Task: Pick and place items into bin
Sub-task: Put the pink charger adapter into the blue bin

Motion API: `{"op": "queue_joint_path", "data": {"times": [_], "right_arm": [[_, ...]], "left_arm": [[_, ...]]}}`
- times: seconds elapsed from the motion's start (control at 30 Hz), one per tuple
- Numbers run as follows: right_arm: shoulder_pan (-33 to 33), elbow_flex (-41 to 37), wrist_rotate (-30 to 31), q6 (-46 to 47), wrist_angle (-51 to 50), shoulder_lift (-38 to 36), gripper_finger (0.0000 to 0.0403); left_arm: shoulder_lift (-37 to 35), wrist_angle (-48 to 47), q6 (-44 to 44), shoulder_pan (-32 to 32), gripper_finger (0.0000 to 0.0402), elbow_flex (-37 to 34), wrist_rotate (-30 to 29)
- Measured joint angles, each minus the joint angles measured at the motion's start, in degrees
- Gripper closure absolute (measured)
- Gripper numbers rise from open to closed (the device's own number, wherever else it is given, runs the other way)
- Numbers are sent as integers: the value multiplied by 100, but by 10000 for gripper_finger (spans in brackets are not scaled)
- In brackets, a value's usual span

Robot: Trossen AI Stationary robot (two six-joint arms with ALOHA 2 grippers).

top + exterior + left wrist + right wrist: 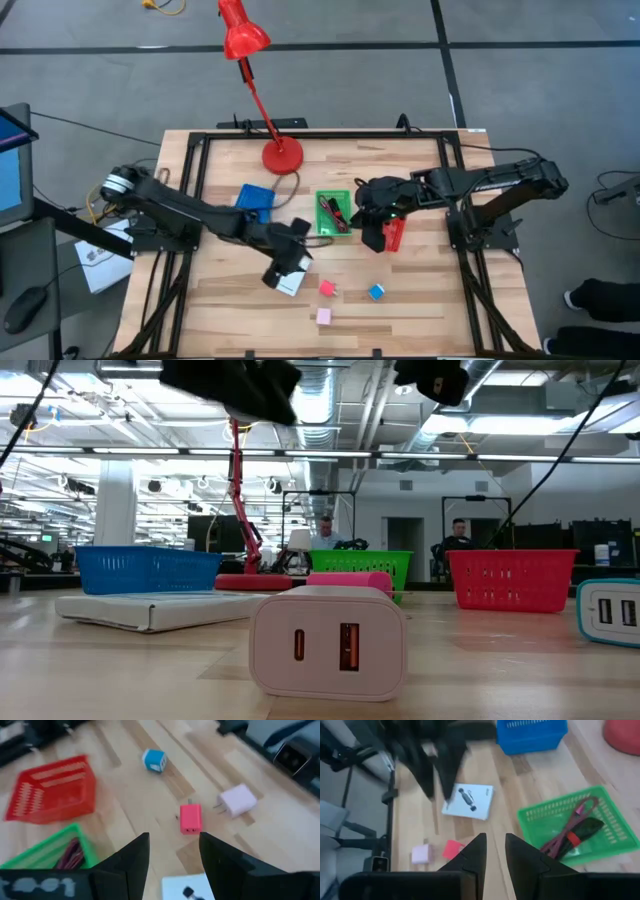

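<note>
Overhead, left gripper (287, 268) half-covers white card (291, 284), fingers (131, 857) apart, empty | right gripper (372, 238) above red basket (394, 232), fingers (472, 852) narrow, empty | green mesh basket (322, 199) holds dark red cable (570, 827) lying diagonally | boxy pink plug (327, 288), pale pink plug (323, 316), blue plug (376, 291) on wooden surface (430, 290), near edge.

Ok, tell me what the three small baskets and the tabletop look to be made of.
The blue basket, green basket and red basket look like moulded plastic: thin slotted mesh walls, solid saturated colour, slight sheen. The tabletop appears to be wood, probably jointed planks, going by the pale grain stripes and long seams; the finish looks smooth and satin, though a laminate imitation cannot be ruled out.
</note>
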Motion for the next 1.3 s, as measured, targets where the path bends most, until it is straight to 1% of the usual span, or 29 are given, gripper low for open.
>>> {"op": "queue_joint_path", "data": {"times": [0.07, 0.13, 0.17, 0.27, 0.37, 0.5, 0.67, 0.8, 0.93, 1.0, 1.07, 1.13, 1.23, 1.3], "right_arm": [[0, 0, -2, 0, -2, 0, 337], [0, 0, -4, -1, 0, 0, 337], [0, 0, -6, 0, 1, 0, 337], [0, -2, -4, 1, -44, 0, 337], [0, -2, -13, 3, -36, 0, 337], [3, -2, -24, -21, -36, 0, 337], [13, -2, -41, -26, -17, 0, 337], [13, -2, -41, -37, 8, 0, 337], [13, -2, -44, -37, 18, 0, 337], [13, -3, -44, -37, 21, 1, 337], [13, -7, -44, -37, 58, 0, 337], [13, -7, -46, -37, 54, 0, 337], [13, -7, -47, -37, 56, 0, 337], [13, -7, -48, -37, 55, 0, 337]], "left_arm": [[361, 166, 15, 1, 239, -5, 3], [726, 582, -3, 3, 239, -7, 59], [890, 738, -68, 4, 239, -1, 159], [1323, 918, -120, 2, 233, 141, 782], [1626, 1174, -137, -18, 224, 258, 1010], [1839, 1261, -168, -72, 209, 358, 1053], [1832, 1239, -189, -123, 185, 358, 817], [1847, 1299, -280, -109, 168, 358, 997], [2030, 1334, -230, -116, 152, 350, 988], [2182, 1521, -225, -101, 145, 369, 1040], [2356, 1579, -257, -92, 140, 367, 1068], [2494, 1641, -236, -84, 138, 397, 914], [2477, 1746, -176, -60, 138, 449, 723], [2468, 1731, -272, -24, 138, 450, 786]]}}
